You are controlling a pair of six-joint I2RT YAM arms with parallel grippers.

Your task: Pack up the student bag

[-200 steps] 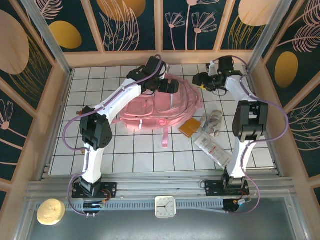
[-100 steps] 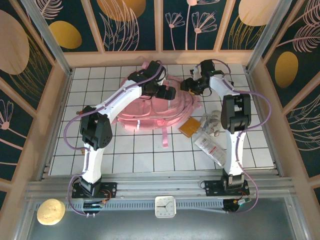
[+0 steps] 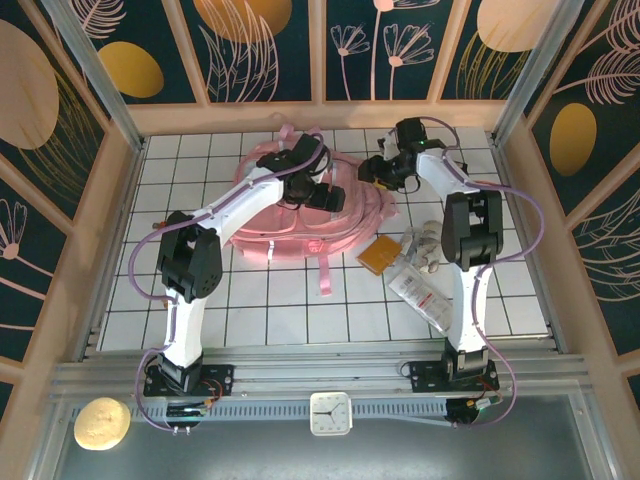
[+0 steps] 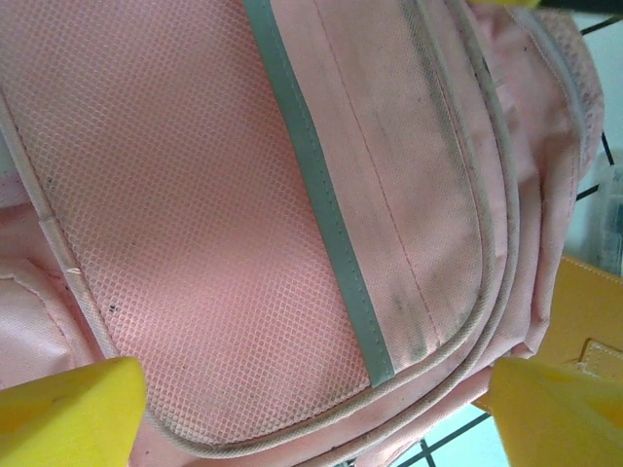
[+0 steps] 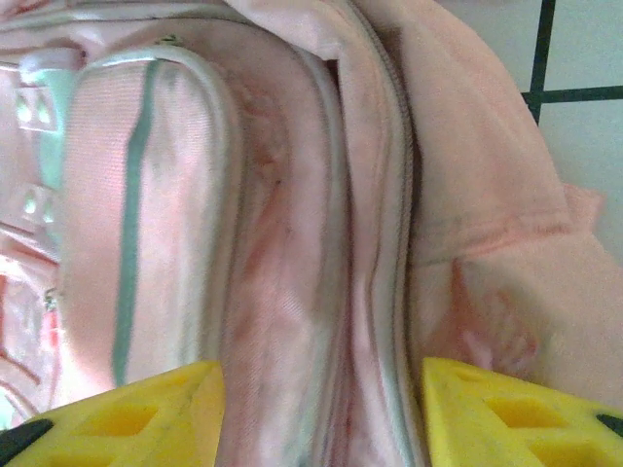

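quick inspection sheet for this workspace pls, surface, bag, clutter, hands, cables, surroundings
surface: white tiled table, no spill seen
job's things: large pink fabric backpack lying at the far middle, both arms reaching over it
clutter: orange flat pouch, clear crinkled packet and white printed packet right of the bag; white square clock and beige round disc on the near side of the metal rail
hands: left hand open over the bag's mesh front panel; right hand fingers apart astride the bag's zipped edge, grip cannot be told
cables: lilac cables loop along both arms, no snag seen
surroundings: wood-framed dark floral panels on three sides
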